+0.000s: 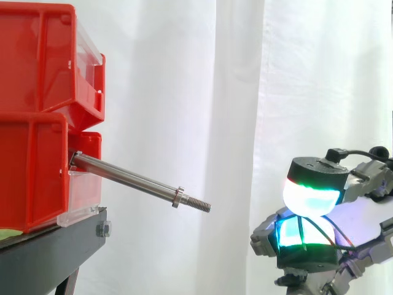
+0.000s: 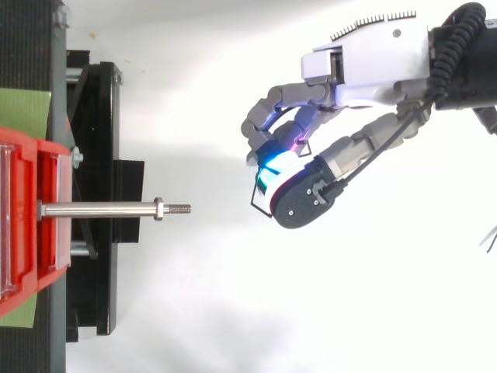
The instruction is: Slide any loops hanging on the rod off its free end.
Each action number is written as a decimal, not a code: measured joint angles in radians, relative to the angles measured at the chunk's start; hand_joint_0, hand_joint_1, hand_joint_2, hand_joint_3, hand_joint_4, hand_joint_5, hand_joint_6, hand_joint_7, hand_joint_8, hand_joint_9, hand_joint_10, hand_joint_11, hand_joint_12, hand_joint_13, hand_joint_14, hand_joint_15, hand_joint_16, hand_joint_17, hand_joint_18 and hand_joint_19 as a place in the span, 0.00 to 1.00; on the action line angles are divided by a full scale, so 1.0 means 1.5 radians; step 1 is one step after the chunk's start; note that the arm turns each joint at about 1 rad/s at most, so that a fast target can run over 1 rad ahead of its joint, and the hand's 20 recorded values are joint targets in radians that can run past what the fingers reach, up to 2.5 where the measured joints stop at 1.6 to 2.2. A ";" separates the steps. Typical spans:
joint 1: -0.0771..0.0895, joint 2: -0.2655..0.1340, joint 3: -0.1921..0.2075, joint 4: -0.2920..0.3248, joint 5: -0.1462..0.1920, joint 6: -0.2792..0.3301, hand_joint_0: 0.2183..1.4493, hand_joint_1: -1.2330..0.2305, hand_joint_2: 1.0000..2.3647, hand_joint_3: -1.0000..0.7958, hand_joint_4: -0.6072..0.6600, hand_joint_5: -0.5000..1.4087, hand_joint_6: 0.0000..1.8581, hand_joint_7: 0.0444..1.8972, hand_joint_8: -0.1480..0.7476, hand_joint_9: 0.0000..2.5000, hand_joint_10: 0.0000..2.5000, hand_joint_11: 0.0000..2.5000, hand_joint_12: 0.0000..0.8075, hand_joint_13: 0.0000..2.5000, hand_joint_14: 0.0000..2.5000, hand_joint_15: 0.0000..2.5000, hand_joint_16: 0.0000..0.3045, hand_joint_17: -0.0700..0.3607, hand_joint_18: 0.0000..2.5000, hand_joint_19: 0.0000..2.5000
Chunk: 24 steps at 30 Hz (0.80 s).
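Loops are what I look for first, and none hangs on the steel rod (image 1: 129,179). It juts bare from the lower of the stacked red bins (image 1: 31,172) on the black stand (image 1: 55,246), sloping slightly down towards its threaded free end (image 1: 199,204), with a small nut-like collar (image 1: 178,197) just short of the thread. That end points straight into open space before the white curtain (image 1: 233,92), presumably so anything hung there can be drawn off along the shaft without snagging. The hand (image 2: 373,62) sits well apart from the rod, beyond the free end and a little below it in the side view, turned back towards the tip — about where I would expect it to be for working along the rod's line. Whether it is clamped on anything I cannot tell. From above, a thin dark line (image 2: 254,198) shows at the hand's tip. It may be a fine loop, but it is too slight to be sure of. By my judgement the rod itself is cleared — nothing is left on it to slide off.
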 measured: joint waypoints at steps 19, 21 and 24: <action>0.001 0.000 0.003 -0.050 0.006 0.017 0.29 0.46 0.01 0.33 0.62 0.19 0.44 0.78 0.48 0.38 0.00 0.09 0.33 0.23 0.00 0.00 0.14 0.39 0.19 0.03; 0.001 0.000 0.003 -0.050 0.006 0.017 0.29 0.47 0.01 0.32 0.62 0.20 0.44 0.78 0.48 0.38 0.00 0.09 0.32 0.23 0.00 0.00 0.14 0.39 0.19 0.03; 0.001 0.000 0.003 -0.052 0.006 0.019 0.29 0.48 0.00 0.32 0.62 0.20 0.44 0.78 0.48 0.38 0.00 0.09 0.33 0.23 0.00 0.00 0.14 0.39 0.19 0.03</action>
